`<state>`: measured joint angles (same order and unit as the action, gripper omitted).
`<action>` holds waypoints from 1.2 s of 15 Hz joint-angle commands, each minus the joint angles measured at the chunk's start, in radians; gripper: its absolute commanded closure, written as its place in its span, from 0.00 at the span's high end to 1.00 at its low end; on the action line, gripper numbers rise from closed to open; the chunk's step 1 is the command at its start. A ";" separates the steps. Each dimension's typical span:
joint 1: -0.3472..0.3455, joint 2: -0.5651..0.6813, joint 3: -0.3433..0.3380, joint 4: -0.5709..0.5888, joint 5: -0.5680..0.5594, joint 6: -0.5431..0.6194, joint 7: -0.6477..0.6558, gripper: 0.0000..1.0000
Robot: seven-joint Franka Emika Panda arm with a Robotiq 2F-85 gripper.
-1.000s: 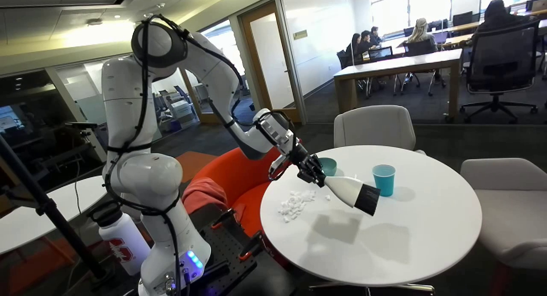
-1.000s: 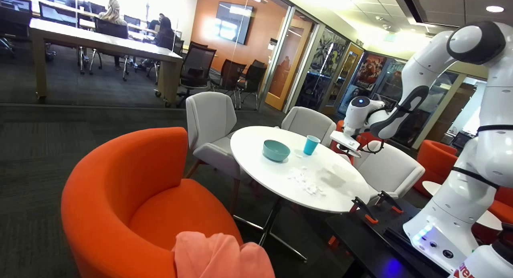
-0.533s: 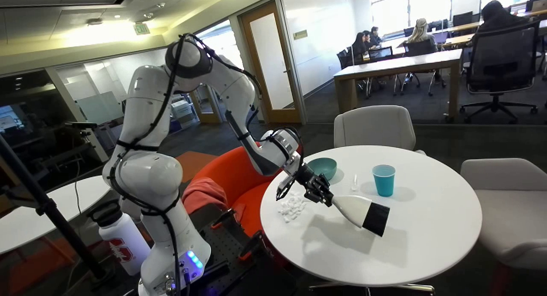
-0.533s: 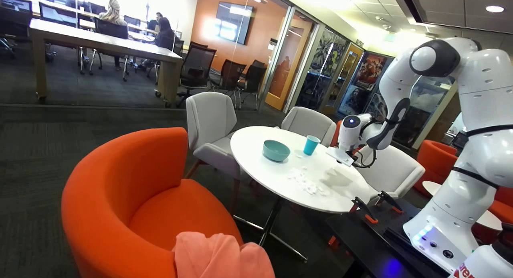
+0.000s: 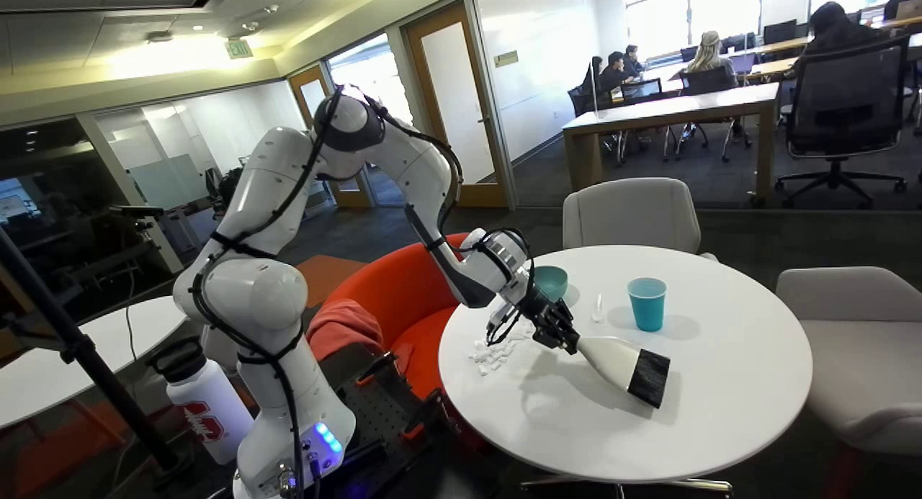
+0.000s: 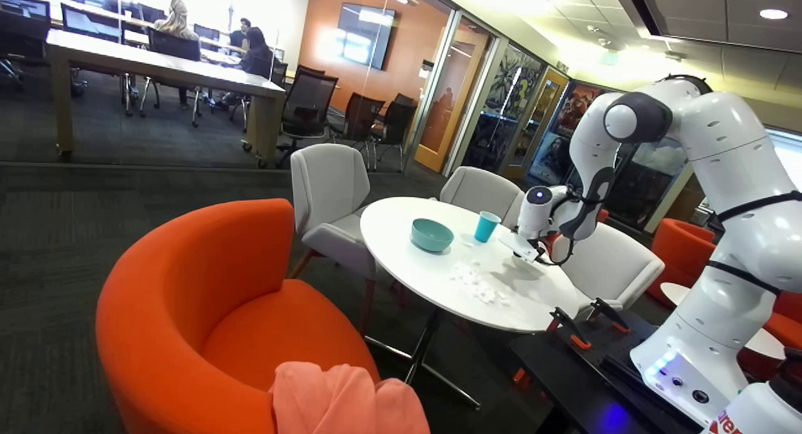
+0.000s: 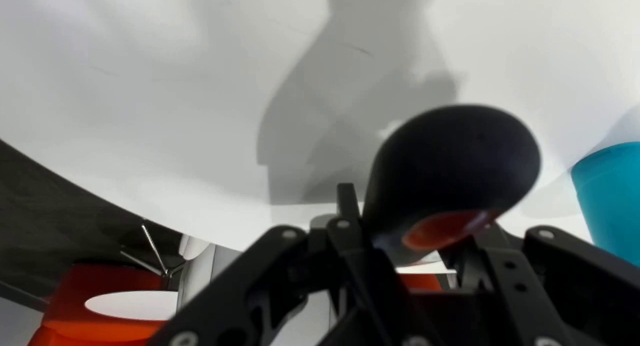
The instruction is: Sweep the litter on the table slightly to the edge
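The jaws grip the brush (image 5: 618, 366), its bristles (image 5: 650, 379) slanting down from them over the desk (image 5: 727, 405). On that desk, the litter (image 5: 493, 353) lies near the jaws, on the side away from the bristles.

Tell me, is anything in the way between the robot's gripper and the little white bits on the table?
Nothing that I can see stands between the gripper, which holds the brush, and the litter. In an exterior view, the blue cup and green bowl stand off to the side.

Brush (image 5: 619, 368), bowl (image 6: 432, 236), cup (image 5: 647, 304) — one each
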<state>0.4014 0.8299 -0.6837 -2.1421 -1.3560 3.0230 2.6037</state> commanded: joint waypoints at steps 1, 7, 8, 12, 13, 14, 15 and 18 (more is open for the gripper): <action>0.011 0.130 -0.054 0.066 0.069 0.134 0.000 0.14; 0.069 0.262 -0.140 0.076 0.176 0.305 -0.001 0.62; 0.096 0.263 -0.174 0.063 0.188 0.339 -0.001 0.65; 0.200 0.228 -0.332 -0.013 0.187 0.509 -0.012 0.95; 0.161 0.102 -0.286 -0.038 0.165 0.435 -0.076 0.99; 0.158 0.042 -0.282 -0.090 0.257 0.417 -0.205 1.00; 0.183 0.027 -0.327 -0.092 0.163 0.441 -0.104 1.00; 0.095 -0.145 -0.272 -0.133 0.088 0.439 -0.115 1.00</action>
<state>0.5653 0.8817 -0.9967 -2.1979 -1.1880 3.4625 2.5153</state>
